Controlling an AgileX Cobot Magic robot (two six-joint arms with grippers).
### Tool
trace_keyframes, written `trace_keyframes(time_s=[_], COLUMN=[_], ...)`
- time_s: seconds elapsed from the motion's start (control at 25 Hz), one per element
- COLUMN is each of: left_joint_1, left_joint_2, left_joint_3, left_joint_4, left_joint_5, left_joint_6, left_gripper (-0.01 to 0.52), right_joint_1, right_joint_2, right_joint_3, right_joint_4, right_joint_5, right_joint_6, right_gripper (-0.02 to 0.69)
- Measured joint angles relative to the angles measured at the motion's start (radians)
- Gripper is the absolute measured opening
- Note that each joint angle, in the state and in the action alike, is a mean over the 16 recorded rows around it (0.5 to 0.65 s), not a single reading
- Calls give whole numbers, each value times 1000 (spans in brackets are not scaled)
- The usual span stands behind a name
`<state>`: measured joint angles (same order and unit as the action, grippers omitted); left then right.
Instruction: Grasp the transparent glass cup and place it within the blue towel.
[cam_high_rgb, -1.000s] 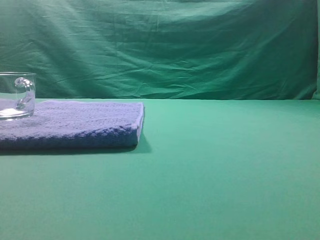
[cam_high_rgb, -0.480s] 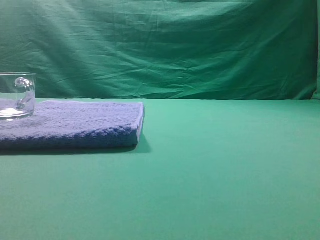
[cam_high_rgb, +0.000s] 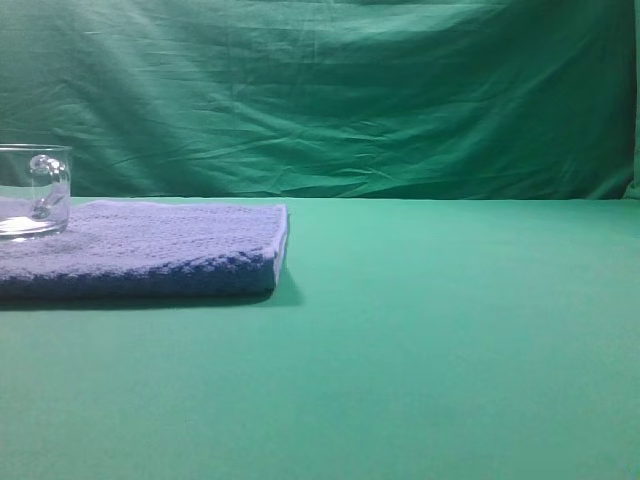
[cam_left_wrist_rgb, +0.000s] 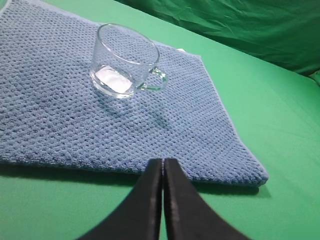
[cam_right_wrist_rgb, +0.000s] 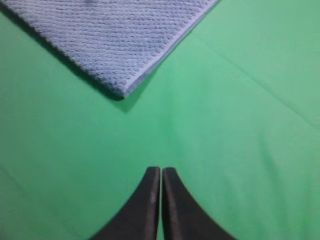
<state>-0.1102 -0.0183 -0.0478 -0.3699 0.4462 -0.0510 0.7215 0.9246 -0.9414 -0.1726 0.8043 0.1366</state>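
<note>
The transparent glass cup (cam_left_wrist_rgb: 125, 62) stands upright on the blue towel (cam_left_wrist_rgb: 60, 115), its small handle pointing right. In the exterior view the cup (cam_high_rgb: 32, 190) sits at the far left edge on the towel (cam_high_rgb: 150, 250). My left gripper (cam_left_wrist_rgb: 163, 162) is shut and empty, hovering by the towel's near edge, well apart from the cup. My right gripper (cam_right_wrist_rgb: 161, 170) is shut and empty over bare green cloth, with a corner of the towel (cam_right_wrist_rgb: 115, 40) ahead of it. Neither gripper shows in the exterior view.
The table is covered in green cloth (cam_high_rgb: 450, 340), with a wrinkled green backdrop (cam_high_rgb: 350, 90) behind it. The towel's right edge (cam_high_rgb: 280, 245) ends left of the middle.
</note>
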Motion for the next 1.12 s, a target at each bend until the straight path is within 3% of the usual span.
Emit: trace_keyframes(time_s=[0.24, 0.52, 0.84, 1.12], left_joint_1=[0, 0, 0, 0], left_joint_2=[0, 0, 0, 0], left_joint_3=[0, 0, 0, 0], left_joint_4=[0, 0, 0, 0], left_joint_5=[0, 0, 0, 0], left_joint_6=[0, 0, 0, 0], left_gripper=[0, 0, 0, 0], right_joint_1=[-112, -332, -548, -635], right_joint_2=[-212, -470, -753, -900], right_joint_3=[115, 327, 601, 802], right_joint_4=[-35, -28, -19, -23], right_joint_5=[-140, -278, -362, -407], right_joint_6=[20, 23, 25, 26], right_gripper=[0, 0, 0, 0])
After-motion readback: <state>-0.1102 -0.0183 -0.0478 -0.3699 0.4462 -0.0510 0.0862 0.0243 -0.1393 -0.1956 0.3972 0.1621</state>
